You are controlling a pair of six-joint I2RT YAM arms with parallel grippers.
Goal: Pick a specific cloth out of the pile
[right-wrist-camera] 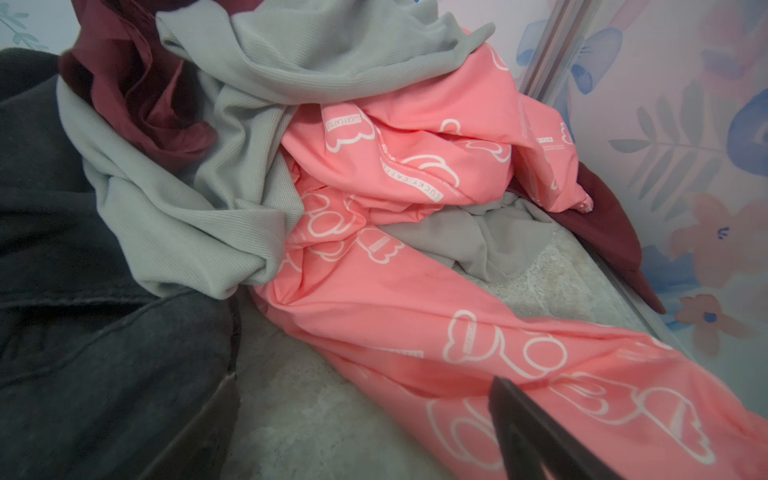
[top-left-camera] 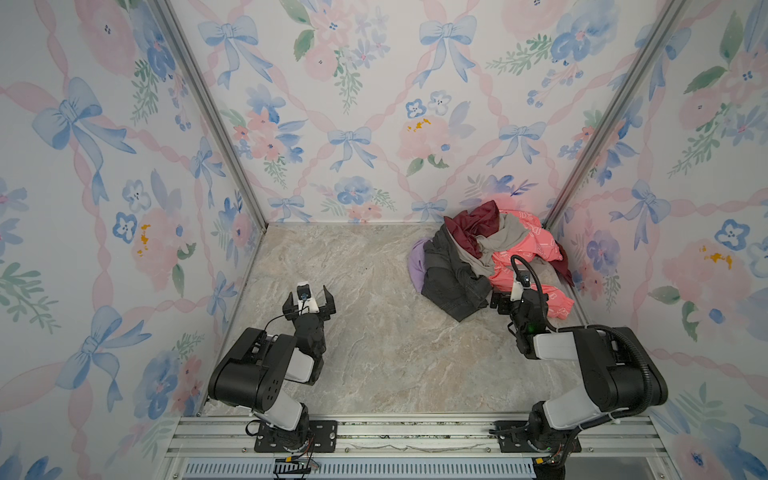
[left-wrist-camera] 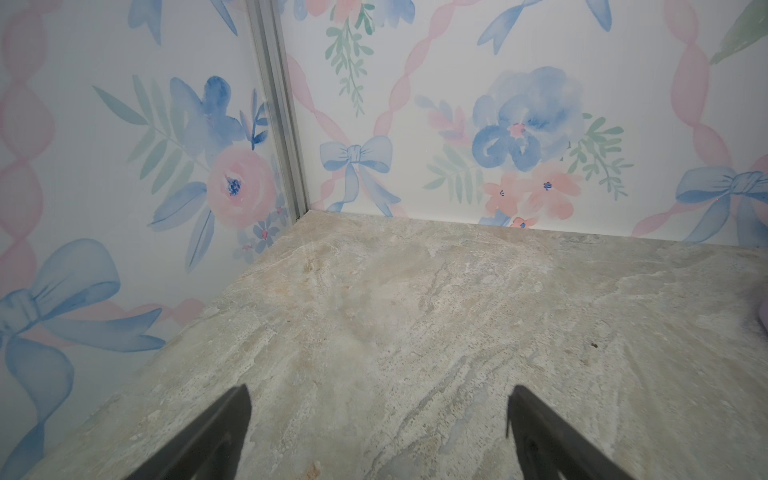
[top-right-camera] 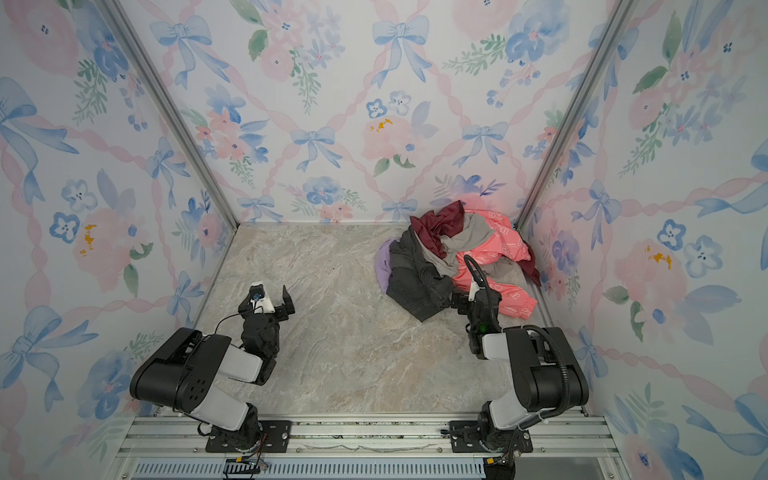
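"While the right gripper hangs low at the near edge of the pile, how do its jaws stand?"

"Spread apart, with bare table and some coral-pink cloth between them. One finger is just beside the dark grey garment, the other by a long fold of the coral-pink garment."

"And the lavender cloth?"

"Past the dark grey garment from that gripper, mostly tucked under it."

"The left gripper?"

"Wide too, holding nothing, well apart from the pile. The cloth lies ahead of it and off to its right, a sliver in its wrist view."
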